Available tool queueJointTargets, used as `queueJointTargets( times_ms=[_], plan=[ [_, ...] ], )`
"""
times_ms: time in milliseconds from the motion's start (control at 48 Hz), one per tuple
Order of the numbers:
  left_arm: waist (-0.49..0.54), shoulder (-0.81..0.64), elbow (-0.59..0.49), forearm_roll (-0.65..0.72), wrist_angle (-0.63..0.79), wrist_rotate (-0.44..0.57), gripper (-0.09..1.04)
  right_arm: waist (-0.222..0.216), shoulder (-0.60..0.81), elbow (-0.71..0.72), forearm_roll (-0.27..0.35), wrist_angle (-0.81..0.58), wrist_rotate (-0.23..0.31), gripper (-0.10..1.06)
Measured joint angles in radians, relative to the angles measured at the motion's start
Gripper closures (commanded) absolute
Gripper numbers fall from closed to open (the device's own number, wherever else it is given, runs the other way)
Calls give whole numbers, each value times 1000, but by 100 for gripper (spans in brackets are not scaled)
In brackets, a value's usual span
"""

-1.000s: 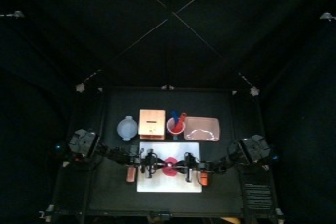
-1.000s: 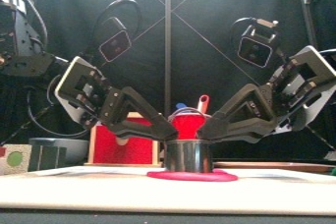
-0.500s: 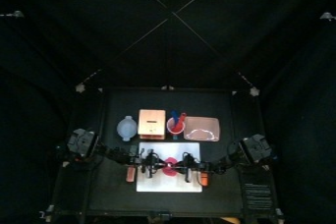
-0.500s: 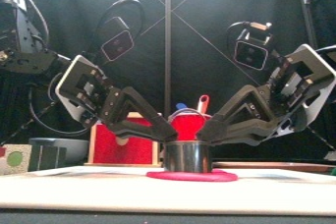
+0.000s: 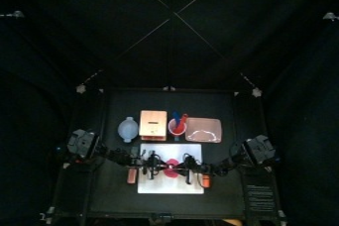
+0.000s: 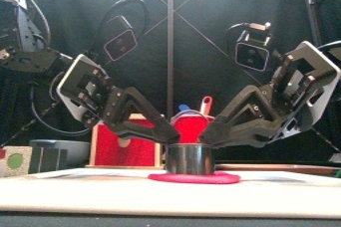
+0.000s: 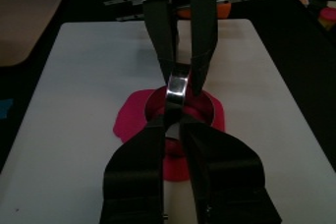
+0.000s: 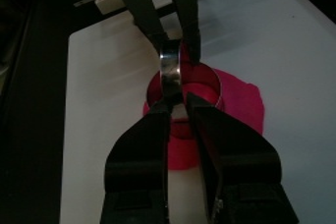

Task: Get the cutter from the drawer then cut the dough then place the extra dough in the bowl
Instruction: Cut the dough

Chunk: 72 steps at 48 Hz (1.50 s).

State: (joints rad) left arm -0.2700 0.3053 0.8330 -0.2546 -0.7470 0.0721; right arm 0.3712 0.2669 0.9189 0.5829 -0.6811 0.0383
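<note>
Barely anything's moved: my left gripper (image 6: pixel 170 138) and right gripper (image 6: pixel 213 138) both stay clamped on the cutter (image 6: pixel 190 158), pressed into the dough (image 6: pixel 194 178) right under them. Cut's probably through.

No text, label or number can be read anywhere.

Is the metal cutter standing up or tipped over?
Standing upright: the cutter sits level, its bottom rim flat on the pink dough.
</note>
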Motion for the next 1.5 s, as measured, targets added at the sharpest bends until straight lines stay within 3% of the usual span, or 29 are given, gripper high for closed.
queueJointTargets(
  times_ms=[1500],
  plan=[
    [6,-3,-3,29,14,3,52,-6,-15,-12,5,64,-3,60]
  ],
)
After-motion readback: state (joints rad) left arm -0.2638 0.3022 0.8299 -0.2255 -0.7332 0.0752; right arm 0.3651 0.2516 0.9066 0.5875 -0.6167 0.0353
